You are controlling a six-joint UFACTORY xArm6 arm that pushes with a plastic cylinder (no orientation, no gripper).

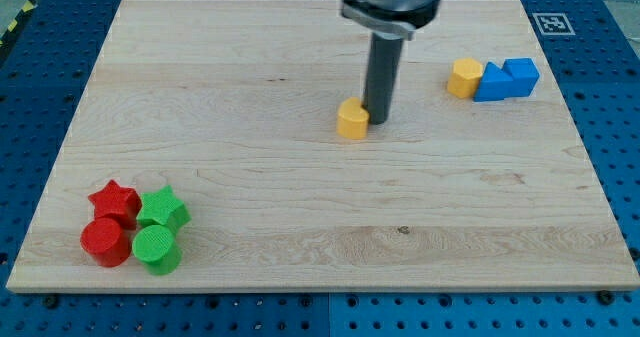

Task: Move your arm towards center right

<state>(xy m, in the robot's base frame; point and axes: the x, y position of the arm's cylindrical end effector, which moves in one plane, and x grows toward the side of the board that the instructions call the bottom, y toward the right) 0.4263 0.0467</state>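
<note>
While my tip [379, 123] stood near the middle of the surface [300, 187], it touched the small yellow block [352, 119] on its right side.
You could see that the arm had no claw, only a dark rod, so it held nothing. At the view's center right, well apart from my tip, the yellow hexagonal block [464, 78] touched two blue blocks [507, 78]. At bottom left sat the red star [114, 199], red cylinder [104, 242], green star [163, 209] and green cylinder [156, 249].

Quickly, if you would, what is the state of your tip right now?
My tip: no jaws, holding nothing, touching the right side of the yellow block.
</note>
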